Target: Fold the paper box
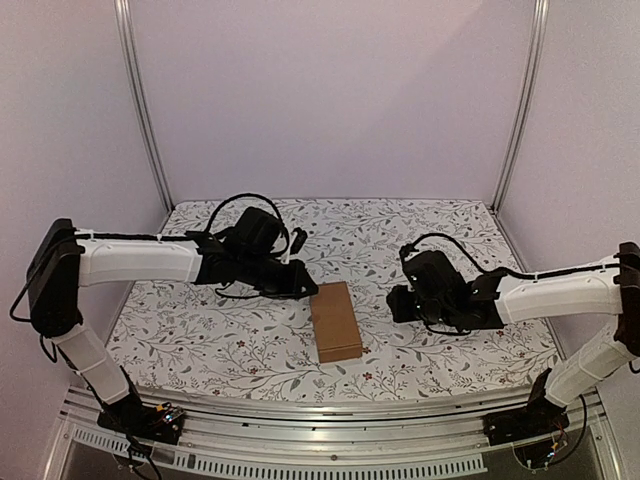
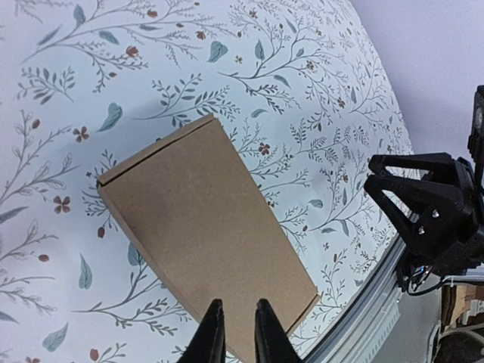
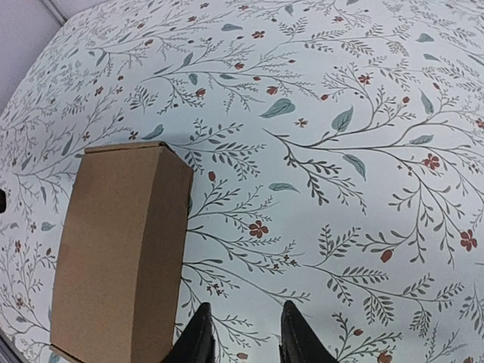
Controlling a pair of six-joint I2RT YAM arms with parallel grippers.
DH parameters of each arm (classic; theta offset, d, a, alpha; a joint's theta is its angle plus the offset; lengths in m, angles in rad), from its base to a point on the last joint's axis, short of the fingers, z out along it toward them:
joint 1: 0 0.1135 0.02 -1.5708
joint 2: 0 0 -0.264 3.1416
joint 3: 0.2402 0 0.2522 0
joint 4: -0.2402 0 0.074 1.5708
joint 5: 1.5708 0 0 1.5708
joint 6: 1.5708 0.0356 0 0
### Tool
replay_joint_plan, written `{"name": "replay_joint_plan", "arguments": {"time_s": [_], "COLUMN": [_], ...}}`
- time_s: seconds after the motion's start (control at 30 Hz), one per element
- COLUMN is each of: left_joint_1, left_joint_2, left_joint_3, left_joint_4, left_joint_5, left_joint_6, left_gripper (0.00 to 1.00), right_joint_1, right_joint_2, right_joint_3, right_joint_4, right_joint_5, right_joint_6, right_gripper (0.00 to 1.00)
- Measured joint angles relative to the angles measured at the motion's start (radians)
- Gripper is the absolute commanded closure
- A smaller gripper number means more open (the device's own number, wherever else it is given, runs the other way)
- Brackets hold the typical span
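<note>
The paper box (image 1: 335, 320) is a closed oblong box of plain brown cardboard. It lies flat on the flowered cloth between the two arms, its long side running front to back. My left gripper (image 1: 303, 283) hovers at the box's far left corner. In the left wrist view the gripper (image 2: 237, 334) is over the box (image 2: 197, 234), its jaws nearly together and holding nothing. My right gripper (image 1: 398, 303) is to the right of the box and apart from it. In the right wrist view the gripper (image 3: 246, 333) is open over bare cloth, with the box (image 3: 121, 249) to its left.
The flowered cloth (image 1: 230, 340) covers the table. A metal rail (image 1: 320, 410) runs along the near edge. Pale walls and upright metal posts (image 1: 145, 110) close in the back and sides. The right arm's black wrist (image 2: 439, 215) shows at the right of the left wrist view.
</note>
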Motion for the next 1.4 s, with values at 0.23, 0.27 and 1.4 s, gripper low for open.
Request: {"name": "replay_joint_plan", "arguments": {"time_s": [0.23, 0.27, 1.4], "left_joint_1": [0.0, 0.0, 0.324], "left_joint_2": [-0.021, -0.03, -0.561], "left_joint_3": [0.073, 0.084, 0.174], "left_joint_4": [-0.09, -0.108, -0.474], "left_joint_5": [-0.06, -0.074, -0.396], "left_joint_6": [0.059, 0.068, 0.443], "left_gripper": [0.54, 0.49, 0.0], "right_joint_1": [-0.003, -0.004, -0.024], "right_joint_2": [-0.109, -0.124, -0.349], "right_joint_3": [0.008, 0.011, 0.522], "right_joint_4": [-0.12, -0.136, -0.767], "right_joint_5": [0.077, 0.087, 0.846], "right_joint_6": [-0.074, -0.085, -0.334], "right_gripper": [0.02, 0.01, 0.01]}}
